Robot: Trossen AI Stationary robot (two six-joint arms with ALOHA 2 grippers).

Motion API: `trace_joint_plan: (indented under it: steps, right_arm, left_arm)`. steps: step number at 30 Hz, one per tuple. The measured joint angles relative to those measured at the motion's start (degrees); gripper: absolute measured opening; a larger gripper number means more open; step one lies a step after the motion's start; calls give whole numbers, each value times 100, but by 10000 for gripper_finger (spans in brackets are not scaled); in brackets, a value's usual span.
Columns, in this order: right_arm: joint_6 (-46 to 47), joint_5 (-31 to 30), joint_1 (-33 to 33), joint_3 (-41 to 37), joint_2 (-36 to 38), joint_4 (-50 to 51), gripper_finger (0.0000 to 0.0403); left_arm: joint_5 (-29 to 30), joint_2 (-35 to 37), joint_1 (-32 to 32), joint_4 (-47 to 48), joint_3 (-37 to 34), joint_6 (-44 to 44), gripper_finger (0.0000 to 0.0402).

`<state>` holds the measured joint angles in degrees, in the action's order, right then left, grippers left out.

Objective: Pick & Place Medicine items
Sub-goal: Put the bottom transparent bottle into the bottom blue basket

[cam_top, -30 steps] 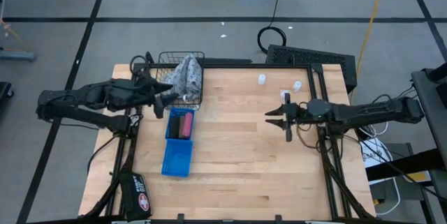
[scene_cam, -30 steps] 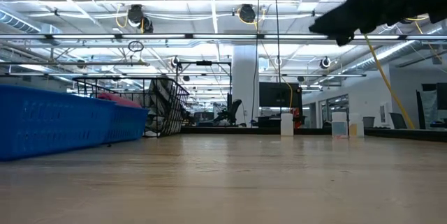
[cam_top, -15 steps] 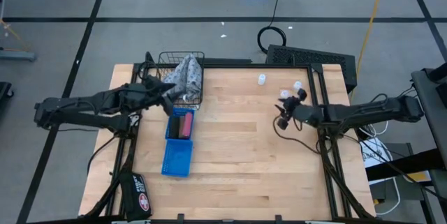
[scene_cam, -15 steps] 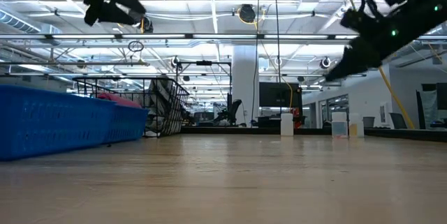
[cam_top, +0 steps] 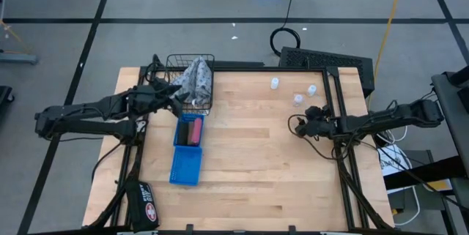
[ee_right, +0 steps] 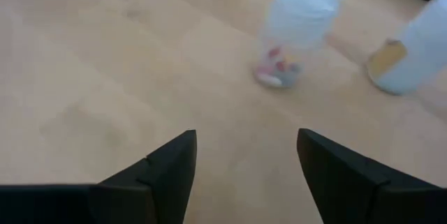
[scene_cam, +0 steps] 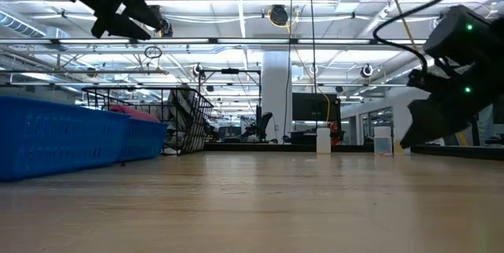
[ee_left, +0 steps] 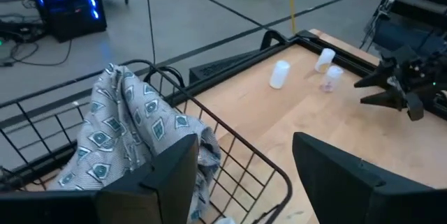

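Wooden table, right gripper lining up on a white pill bottle.
Its fingers stand apart and empty, bottle just ahead between them; next, advance and close. Left gripper, open, hovers over the wire basket.

White bottles, blue trays

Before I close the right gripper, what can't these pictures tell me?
- Right wrist view: whether the clear pill bottle sits between the fingers in depth; it shows blurred.
- High view: right gripper fingers too small; black container in blue tray undetailed.
- Low view: third white bottle unidentifiable; gripper tips blocked by its dark body.
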<state>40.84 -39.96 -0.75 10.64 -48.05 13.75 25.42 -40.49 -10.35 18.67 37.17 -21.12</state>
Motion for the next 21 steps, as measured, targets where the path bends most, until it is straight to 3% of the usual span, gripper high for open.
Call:
trace_joint_plan:
  steps: [6,12,21]
  right_arm:
    - [-349,-342,143,-407,-63,-1235,229]
    - [-966,-309,802,-552,-395,-1863,231]
    - [-1641,742,1737,-555,-1095,-3195,241]
  left_arm:
    - [6,0,-81,-250,0,220,241]
    - [36,-16,-90,-310,0,301,241]
    - [54,-247,-89,-392,-7,303,241]
